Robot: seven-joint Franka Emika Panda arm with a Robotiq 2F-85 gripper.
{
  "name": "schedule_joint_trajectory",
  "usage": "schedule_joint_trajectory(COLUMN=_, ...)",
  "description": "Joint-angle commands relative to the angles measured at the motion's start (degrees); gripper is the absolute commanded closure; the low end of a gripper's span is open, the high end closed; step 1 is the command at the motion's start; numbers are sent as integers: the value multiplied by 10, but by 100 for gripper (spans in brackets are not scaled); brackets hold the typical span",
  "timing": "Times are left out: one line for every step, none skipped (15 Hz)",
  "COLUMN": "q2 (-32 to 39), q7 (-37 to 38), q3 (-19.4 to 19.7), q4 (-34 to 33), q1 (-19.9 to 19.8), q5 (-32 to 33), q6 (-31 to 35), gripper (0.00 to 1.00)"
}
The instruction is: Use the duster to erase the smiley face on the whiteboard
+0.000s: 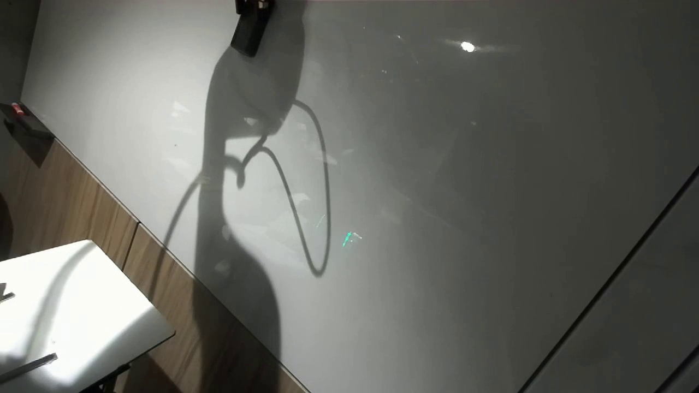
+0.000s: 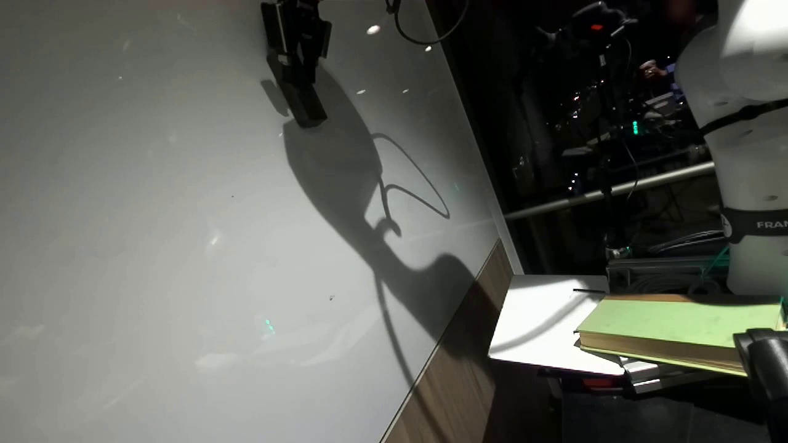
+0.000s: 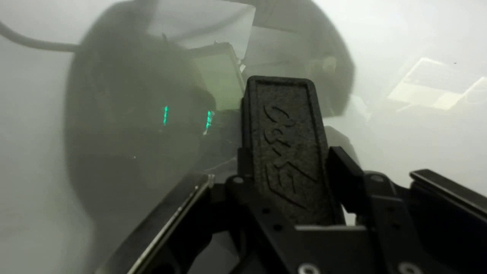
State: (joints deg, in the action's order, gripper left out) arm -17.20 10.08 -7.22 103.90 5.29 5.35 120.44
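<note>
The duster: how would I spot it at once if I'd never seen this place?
Start with the huge, glossy, grey-white whiteboard. Low in the wrist view, in front of it, is a black claw. The duster is the long dark block held between its fingers, told apart from them by the curling marks on its broad, rough-looking face.

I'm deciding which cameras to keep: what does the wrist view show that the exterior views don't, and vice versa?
Only the wrist view shows the letter-like marks on the duster. Only the exterior views show wood panelling bordering the whiteboard; an exterior view has a red item on a dark ledge. All share the whiteboard, the duster gripped by the pincer, and a large shadow.
</note>
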Motion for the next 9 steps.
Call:
schedule_joint_trajectory(q2=37, q7=-56, q3=45, q4=-16, q1=-32, q5=0, q6=44, gripper=73)
schedule_joint_trajectory(q2=25, q7=-69, q3=50, q4=16, q1=-31, q5=-7, q6=46, gripper=73)
schedule_joint_trajectory(q2=-3, q7=-82, q3=50, q4=70, q1=-25, q5=-13, q6=47, gripper=73)
schedule_joint_trajectory(q2=-34, q7=-93, q3=50, q4=130, q1=-21, q5=-13, q6=55, gripper=73)
schedule_joint_trajectory(q2=-50, q7=-103, q3=50, q4=165, q1=-19, q5=-14, q6=51, gripper=73)
schedule_joint_trajectory(q2=-58, q7=-111, q3=51, q4=201, q1=-21, q5=-11, q6=57, gripper=73)
schedule_joint_trajectory(q2=-67, q7=-118, q3=51, q4=239, q1=-22, q5=-7, q6=63, gripper=73)
schedule_joint_trajectory(q2=-75, q7=-124, q3=51, q4=277, q1=-24, q5=-3, q6=70, gripper=73)
schedule_joint_trajectory(q2=-83, q7=-127, q3=51, q4=316, q1=-24, q5=-1, q6=75, gripper=73)
